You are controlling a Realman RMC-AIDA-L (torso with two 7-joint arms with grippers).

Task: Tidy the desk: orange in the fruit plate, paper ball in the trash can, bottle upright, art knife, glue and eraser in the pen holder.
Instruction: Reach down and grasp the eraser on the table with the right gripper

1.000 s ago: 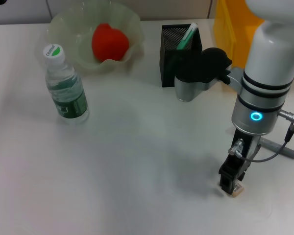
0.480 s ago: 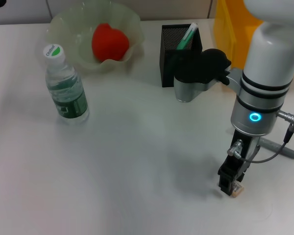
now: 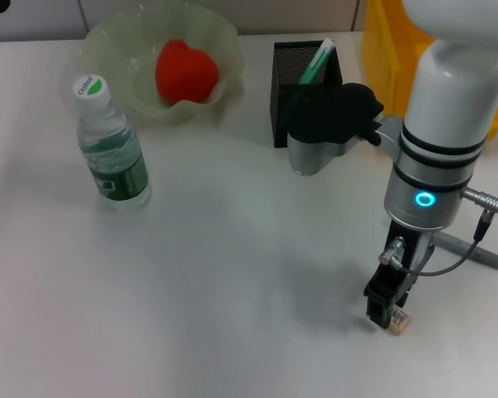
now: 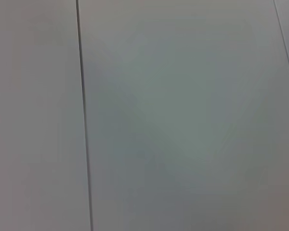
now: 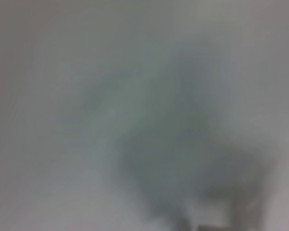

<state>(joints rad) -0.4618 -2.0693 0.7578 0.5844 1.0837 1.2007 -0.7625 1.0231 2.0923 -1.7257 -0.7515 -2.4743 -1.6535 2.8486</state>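
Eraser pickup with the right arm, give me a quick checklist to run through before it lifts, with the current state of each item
1. Right gripper down at the eraser on the desk: ok, its fingertips are right at the small beige block.
2. Firm grip on the eraser: cannot tell; the head view does not show whether the fingers are closed on it, and the right wrist view is blurred.
3. Pen holder upright: ok, with a green item already standing in it.
4. Route from eraser to pen holder: ok, the desk between them is clear.
5. Bottle upright and orange in the fruit plate: ok.
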